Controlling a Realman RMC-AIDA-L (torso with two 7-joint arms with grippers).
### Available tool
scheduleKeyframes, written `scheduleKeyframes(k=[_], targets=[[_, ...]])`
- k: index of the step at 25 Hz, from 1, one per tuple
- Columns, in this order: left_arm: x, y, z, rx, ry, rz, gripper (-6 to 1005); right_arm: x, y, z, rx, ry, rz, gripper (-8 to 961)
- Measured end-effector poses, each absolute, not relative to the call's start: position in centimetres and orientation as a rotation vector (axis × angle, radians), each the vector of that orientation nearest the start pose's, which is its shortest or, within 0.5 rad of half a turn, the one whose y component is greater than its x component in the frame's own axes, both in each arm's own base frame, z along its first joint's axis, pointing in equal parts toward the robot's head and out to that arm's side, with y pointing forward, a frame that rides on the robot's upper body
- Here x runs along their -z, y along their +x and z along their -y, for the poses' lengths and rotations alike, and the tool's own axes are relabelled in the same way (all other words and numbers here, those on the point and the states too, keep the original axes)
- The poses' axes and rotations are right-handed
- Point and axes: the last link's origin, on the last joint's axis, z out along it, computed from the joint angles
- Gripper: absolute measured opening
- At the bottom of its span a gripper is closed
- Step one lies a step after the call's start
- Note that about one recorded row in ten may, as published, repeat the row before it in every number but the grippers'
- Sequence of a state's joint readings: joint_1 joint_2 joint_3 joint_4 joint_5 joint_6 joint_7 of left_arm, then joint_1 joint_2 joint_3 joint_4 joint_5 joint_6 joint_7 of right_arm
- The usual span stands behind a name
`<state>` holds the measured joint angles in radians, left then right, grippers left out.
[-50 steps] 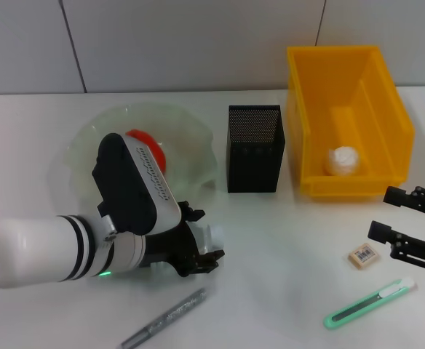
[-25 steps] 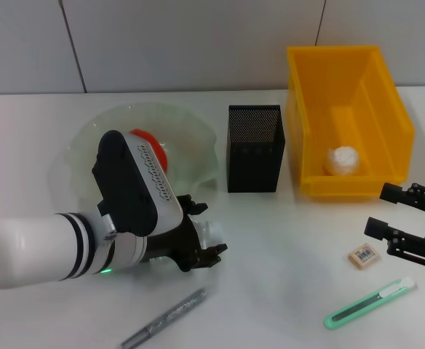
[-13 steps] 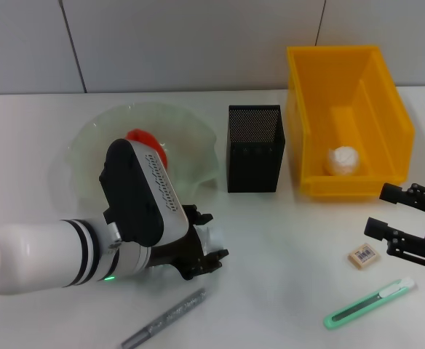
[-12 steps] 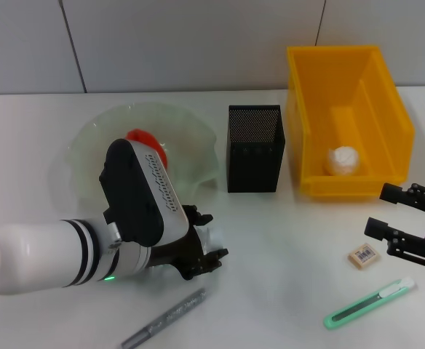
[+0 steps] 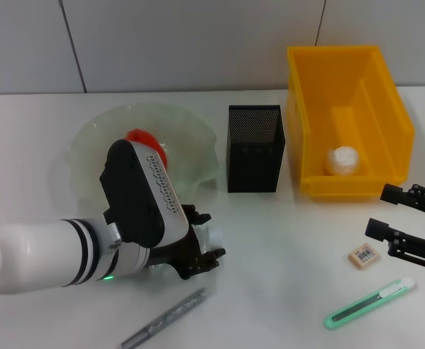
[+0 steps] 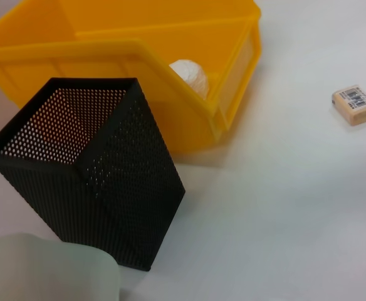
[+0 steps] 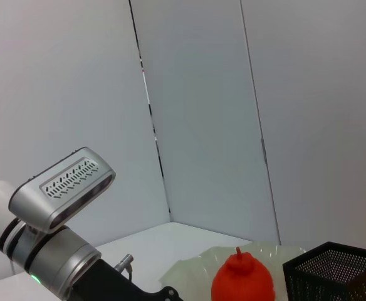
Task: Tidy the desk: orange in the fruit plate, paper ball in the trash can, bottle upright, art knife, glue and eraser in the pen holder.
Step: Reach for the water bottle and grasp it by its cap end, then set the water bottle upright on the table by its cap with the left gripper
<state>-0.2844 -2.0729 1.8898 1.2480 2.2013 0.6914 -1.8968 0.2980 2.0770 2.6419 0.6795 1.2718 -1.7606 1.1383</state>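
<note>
My left gripper [image 5: 204, 240] is shut on a small translucent bottle [image 5: 208, 237], holding it low over the table in front of the fruit plate [image 5: 191, 138]. The orange [image 5: 145, 143] lies in the plate and also shows in the right wrist view [image 7: 242, 279]. The paper ball [image 5: 343, 159] lies in the yellow trash bin [image 5: 387, 109]. The black mesh pen holder [image 5: 255, 147] stands between plate and bin. The eraser [image 5: 363, 255] and the green art knife [image 5: 369, 303] lie at the front right. The grey glue stick [image 5: 165, 318] lies at the front. My right gripper [image 5: 387, 213] is open above the table just right of the eraser.
In the left wrist view the pen holder [image 6: 89, 188], the bin [image 6: 139, 56], the paper ball [image 6: 189, 75] and the eraser [image 6: 355, 105] show, with a pale translucent surface [image 6: 45, 269] close to the camera. A grey wall [image 5: 198, 43] bounds the table at the back.
My left wrist has turned and shifted slightly right with the bottle in its grip. The right gripper has barely moved.
</note>
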Motion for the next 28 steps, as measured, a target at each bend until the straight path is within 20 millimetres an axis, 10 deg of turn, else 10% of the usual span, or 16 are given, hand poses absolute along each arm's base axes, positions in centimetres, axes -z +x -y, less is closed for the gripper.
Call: scheduleKeyframes(k=[28], targets=[[9.66, -19.75, -31.72, -0.08, -2.669, 0.077, 464, -4.11, 31.29, -25.92, -0.918, -2.465, -0.509, 705]])
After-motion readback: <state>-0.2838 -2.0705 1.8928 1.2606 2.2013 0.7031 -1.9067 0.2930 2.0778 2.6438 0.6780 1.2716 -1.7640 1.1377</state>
